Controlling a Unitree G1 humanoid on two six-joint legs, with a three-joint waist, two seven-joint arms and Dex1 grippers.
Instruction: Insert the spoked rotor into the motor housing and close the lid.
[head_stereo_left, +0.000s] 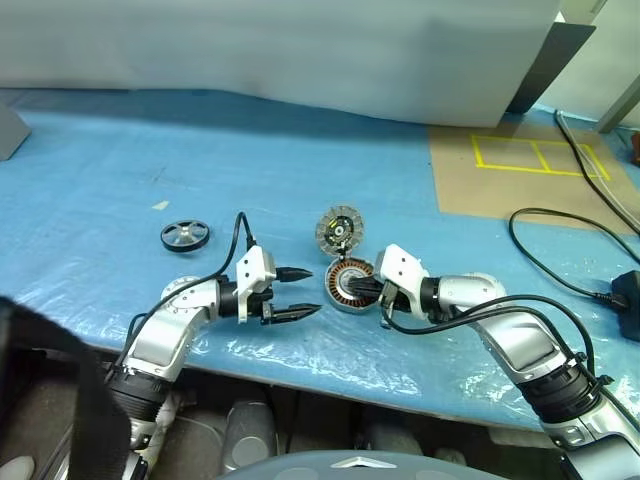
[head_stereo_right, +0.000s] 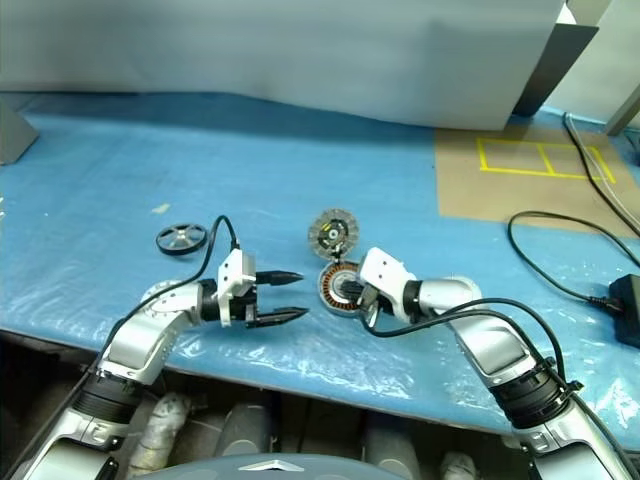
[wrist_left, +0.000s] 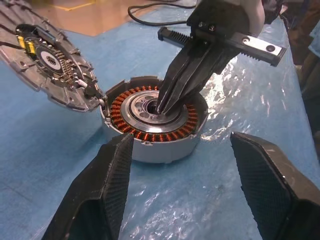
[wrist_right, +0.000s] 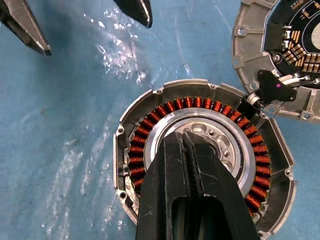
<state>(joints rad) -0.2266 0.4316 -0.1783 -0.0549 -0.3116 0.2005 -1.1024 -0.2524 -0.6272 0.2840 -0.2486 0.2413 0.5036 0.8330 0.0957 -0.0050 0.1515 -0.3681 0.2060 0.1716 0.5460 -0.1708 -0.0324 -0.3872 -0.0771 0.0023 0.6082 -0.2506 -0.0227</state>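
The motor housing (head_stereo_left: 347, 285) lies on the blue sheet with its copper windings (wrist_right: 150, 125) exposed. Its lid (head_stereo_left: 339, 231) stands swung open at the far edge, still joined there. My right gripper (wrist_right: 185, 136) is shut, its joined tips resting in the housing's central hub (wrist_left: 150, 106) and holding nothing. To the left of the housing my left gripper (head_stereo_left: 313, 291) hovers open and empty, pointing at it with a small gap between. The spoked rotor (head_stereo_left: 185, 235) lies flat on the sheet farther left, apart from both grippers.
Black cables (head_stereo_left: 560, 260) and a power adapter (head_stereo_left: 628, 292) lie at the right. A brown board with yellow tape (head_stereo_left: 520, 165) sits at the back right. The table's front edge (head_stereo_left: 330, 375) runs just below both arms.
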